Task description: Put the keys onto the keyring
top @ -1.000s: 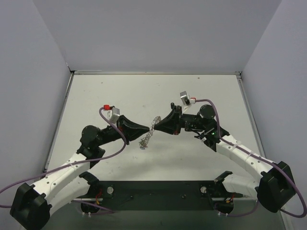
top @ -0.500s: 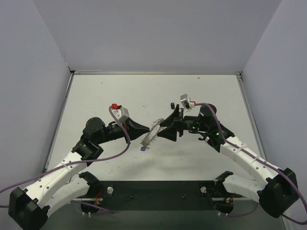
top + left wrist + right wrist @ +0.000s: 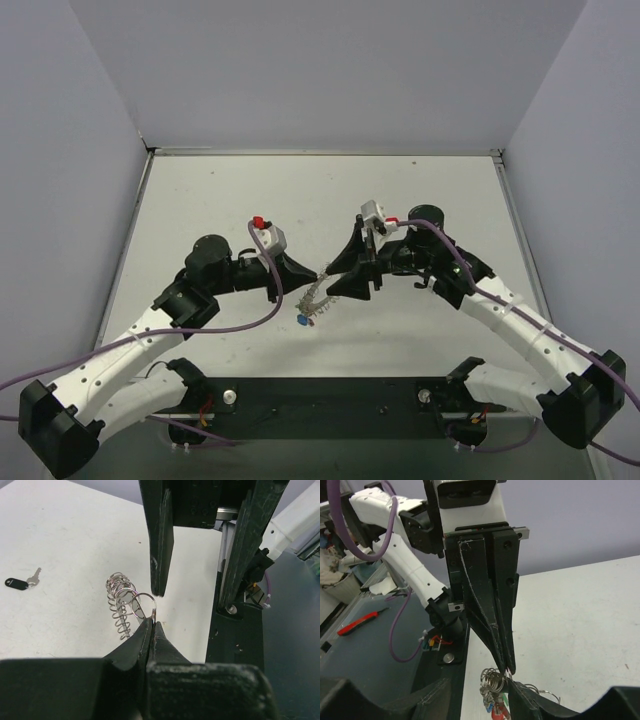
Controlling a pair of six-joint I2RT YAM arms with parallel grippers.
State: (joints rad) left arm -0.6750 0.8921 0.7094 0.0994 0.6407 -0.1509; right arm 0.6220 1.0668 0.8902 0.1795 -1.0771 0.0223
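Threading step, judged well advanced: the large silvery coil-rimmed metal keyring [image 3: 120,607] is pinched by the fully closed left gripper [image 3: 152,623], with small blue- and red-headed keys [image 3: 303,321] apparently hung just below its tips. The right gripper [image 3: 193,599] is held partly open opposite it, with nothing gripped. A black-headed key [image 3: 17,583], lying well apart from both grippers, is judged to be fetched and fed onto the coil next.

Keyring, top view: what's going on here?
The left gripper is shut on the keyring, holding it up. A few coloured keys hang from it. The right gripper faces it with jaws open, gripping nothing. One black key lies loose on the table.
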